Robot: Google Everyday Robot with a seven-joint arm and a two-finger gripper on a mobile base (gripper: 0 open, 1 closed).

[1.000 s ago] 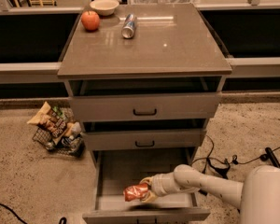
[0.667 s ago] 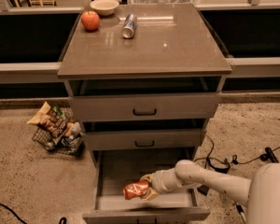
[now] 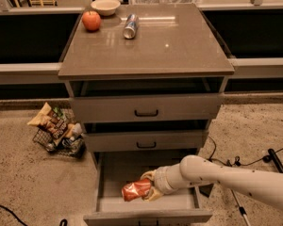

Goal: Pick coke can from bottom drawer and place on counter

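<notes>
Bench [image 3: 170,41] at the top: glossy grey-brown, wider than the cabinet beneath. Carries a bowl [image 3: 105,6], an apple [image 3: 91,20] and a silver can [image 3: 130,26] on its side, all near the far left corner. Looks to offer plenty of landing room across the near half.

Next, bottom drawer [image 3: 115,173], pulled well out under two shallower drawers. Shows a plain flat floor.

White arm [image 3: 226,175], entering from the right. Slants down into the drawer's mouth and sits a touch higher in the view than a second ago.

Pale-fingered gripper [image 3: 145,187] at the arm's tip, inside the drawer, over the middle of the floor. Clamps the coke can [image 3: 134,190] between two fingers, one above and one below.

Smallest, that red-orange can itself: sideways in the grip, pointing left. Rides much higher than a second ago, together with the wrist. Appears to hang well above the drawer floor, though hard to tell for sure. Reads as grasp done and lift under way. Leaves the bulk of the task: clearing the drawer front and both upper drawer faces, then rising to the bench. Probably calls for a pull outward before the climb, to avoid knocking the can against the drawer above.
</notes>
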